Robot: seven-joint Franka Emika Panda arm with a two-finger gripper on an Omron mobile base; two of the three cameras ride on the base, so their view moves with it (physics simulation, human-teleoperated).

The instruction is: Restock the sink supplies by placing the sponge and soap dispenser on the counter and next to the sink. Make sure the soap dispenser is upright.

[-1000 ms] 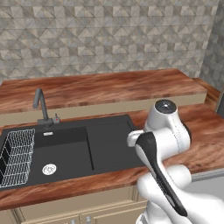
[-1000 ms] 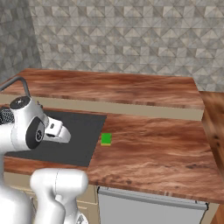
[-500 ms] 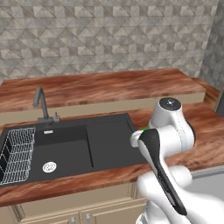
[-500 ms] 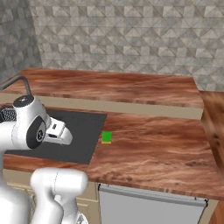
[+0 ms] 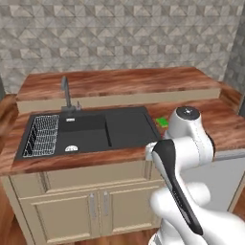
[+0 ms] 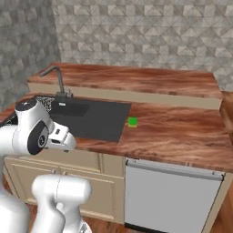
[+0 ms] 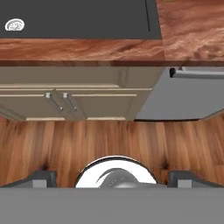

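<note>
The sponge [image 5: 163,122] is a small green square lying flat on the counter [image 5: 225,124], just past the right rim of the black sink [image 5: 127,129]. From the other side the sponge [image 6: 132,121] lies close to the sink [image 6: 98,119]. No soap dispenser is in view. My gripper [image 7: 113,180] is open, its dark fingertips [image 7: 41,178] set wide apart with nothing between them. It looks down at the wooden floor in front of the cabinets, short of the counter [image 7: 188,30] and sink [image 7: 87,17].
A dark gooseneck faucet [image 5: 65,93] rises behind the sink and a wire rack [image 5: 42,135] sits in its left basin. Beige cabinet doors [image 5: 72,201] stand under the sink, and a grey dishwasher front [image 6: 173,191] under the counter to the right. My folded arm [image 5: 186,143] blocks part of the counter.
The whole picture has shifted: the base has backed away from the counter, so cabinet fronts and floor now show. The sponge lies where it was. The gripper stays open.
</note>
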